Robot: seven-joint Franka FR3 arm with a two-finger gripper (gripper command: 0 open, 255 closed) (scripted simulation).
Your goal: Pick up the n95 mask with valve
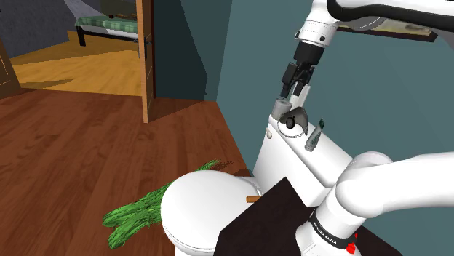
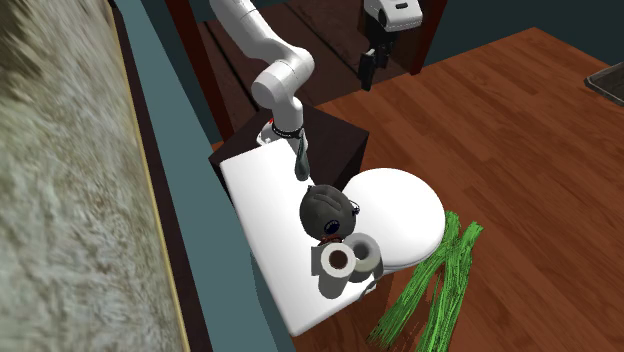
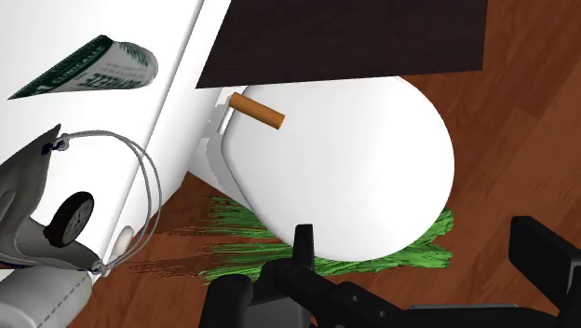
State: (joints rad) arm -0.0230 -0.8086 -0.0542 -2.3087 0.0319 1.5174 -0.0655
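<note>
The grey n95 mask with valve point(image 2: 325, 210) point(image 1: 292, 121) point(image 3: 33, 200) lies on the white tank lid point(image 2: 262, 195) of a toilet, at the lid's front edge, where it overhangs slightly toward the bowl. Its round dark valve point(image 3: 71, 216) faces outward, and thin strap loops point(image 3: 140, 172) trail from it across the lid.

Just beside the mask, toward the end of the lid farther from the stand, is a toilet paper roll point(image 2: 350, 260) point(image 3: 37, 298). Toward the lid's other end, next to the stand, is a green-and-white tube point(image 2: 300, 155) point(image 1: 314, 137) point(image 3: 93, 65), apart from the mask.

The black gripper point(image 1: 296, 89) point(image 2: 368, 66) point(image 3: 424, 244) hangs from the white arm point(image 1: 393, 185) out in front of the tank lid and points down, clear of the mask. In the wrist view its fingers point(image 3: 302, 248) stand wide apart with nothing between them, and the mask sits off to one side of them.

In front of the tank lid, the closed white toilet seat cover point(image 2: 400, 210) point(image 1: 207, 200) point(image 3: 354, 158) takes up the middle ground. A short brown peg point(image 3: 256, 110) point(image 1: 253, 198) juts out near its hinge.

The dark box stand point(image 2: 335, 140) point(image 1: 269, 218) point(image 3: 354, 37) is alongside the toilet. A bundle of green stalks point(image 2: 440, 280) point(image 1: 138, 214) point(image 3: 233, 224) lies on the wood floor point(image 1: 73, 145) beside the bowl.
</note>
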